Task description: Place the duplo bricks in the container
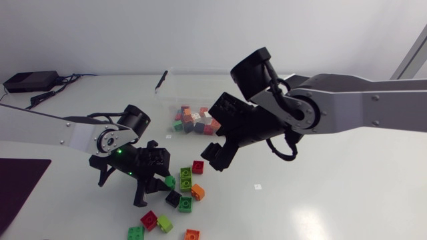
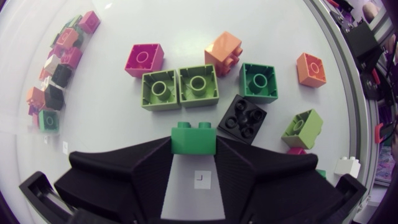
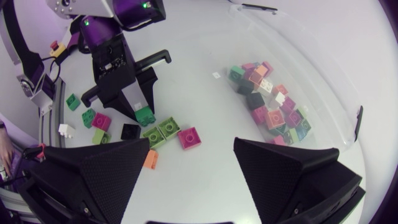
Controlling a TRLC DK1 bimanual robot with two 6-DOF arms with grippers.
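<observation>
A green duplo brick (image 2: 194, 138) sits on the table between the tips of my left gripper (image 2: 194, 146), whose fingers touch it from both sides. From the head view this gripper (image 1: 167, 181) is low over the loose bricks at the table's front. Just ahead of it lie a light green pair (image 2: 180, 88), a magenta brick (image 2: 143, 59), an orange one (image 2: 224, 53), a dark green one (image 2: 259, 81) and a black one (image 2: 242, 118). The clear container (image 1: 175, 83) at the back holds several bricks (image 1: 195, 121). My right gripper (image 1: 221, 152) hangs open and empty between container and pile.
More loose bricks lie toward the front edge: red (image 1: 149, 220), lime (image 1: 165, 223), green (image 1: 136, 233) and orange (image 1: 192, 234). A red brick (image 1: 197, 167) lies close under the right gripper. A dark mat (image 1: 17, 183) covers the table's front left corner.
</observation>
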